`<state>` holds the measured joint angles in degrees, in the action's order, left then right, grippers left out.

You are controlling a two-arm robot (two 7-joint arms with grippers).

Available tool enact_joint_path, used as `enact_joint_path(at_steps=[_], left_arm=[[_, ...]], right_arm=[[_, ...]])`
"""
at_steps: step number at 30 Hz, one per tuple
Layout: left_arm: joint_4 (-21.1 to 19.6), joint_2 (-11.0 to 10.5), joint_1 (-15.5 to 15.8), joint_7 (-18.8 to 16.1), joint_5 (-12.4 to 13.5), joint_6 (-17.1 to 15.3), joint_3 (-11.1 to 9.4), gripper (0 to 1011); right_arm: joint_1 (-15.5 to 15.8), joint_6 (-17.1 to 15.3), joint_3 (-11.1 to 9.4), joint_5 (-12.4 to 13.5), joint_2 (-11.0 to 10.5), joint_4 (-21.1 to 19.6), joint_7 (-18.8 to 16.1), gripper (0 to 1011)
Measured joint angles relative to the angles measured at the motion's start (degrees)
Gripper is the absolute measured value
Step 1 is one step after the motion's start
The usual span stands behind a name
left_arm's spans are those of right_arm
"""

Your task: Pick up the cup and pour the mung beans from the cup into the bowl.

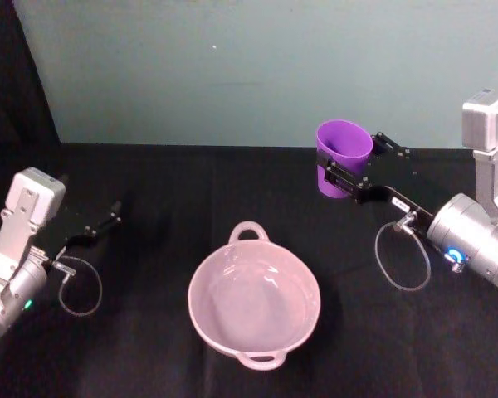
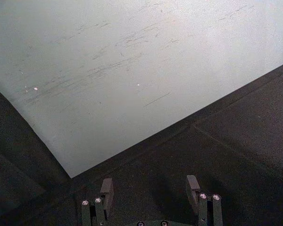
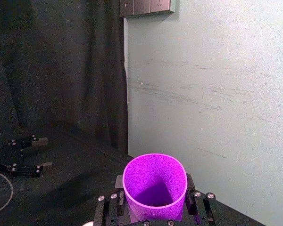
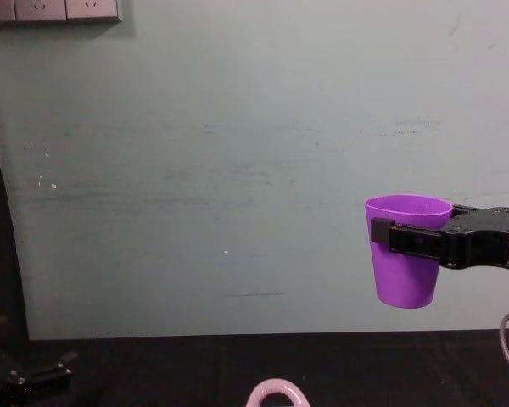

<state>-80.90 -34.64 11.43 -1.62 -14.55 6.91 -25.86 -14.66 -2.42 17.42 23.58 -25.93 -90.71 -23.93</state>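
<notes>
Closest to the head camera sits the pale pink bowl (image 1: 253,303), on the black table (image 1: 149,174) with one looped handle toward the robot and one away. Its inside is bare, with no beans in it, so I judge the pour not yet made.

Pickup looks done. The right hand (image 1: 340,166) is clamped on the purple cup (image 1: 345,141), one finger on each side of its wall just under the rim. The cup is upright, lifted clear of the table, beyond the bowl and off to the bowl's right. The right wrist view looks down on smooth purple inner wall, but the cup's bottom is hidden there, so I cannot tell what it holds.

What remains is to bring the cup over the bowl and tip it.

Nothing stands on the table between cup and bowl, so the way across is open. The pale wall rises close behind the cup, beyond the bowl, so the free room lies toward the bowl. A cable loop (image 1: 402,257) hangs from the right arm just right of the bowl's rim.

Well to the bowl's left the left hand (image 1: 112,217) waits low over the table, fingers spread and holding nothing.
</notes>
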Motion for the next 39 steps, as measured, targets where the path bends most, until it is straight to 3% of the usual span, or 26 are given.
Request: enact_joint_path(at_steps=[39], left_arm=[[0.0, 0.0, 0.0, 0.0, 0.0, 0.0, 0.0, 1012]], right_arm=[[0.02, 0.05, 0.0, 0.05, 0.0, 0.02, 0.0, 724]])
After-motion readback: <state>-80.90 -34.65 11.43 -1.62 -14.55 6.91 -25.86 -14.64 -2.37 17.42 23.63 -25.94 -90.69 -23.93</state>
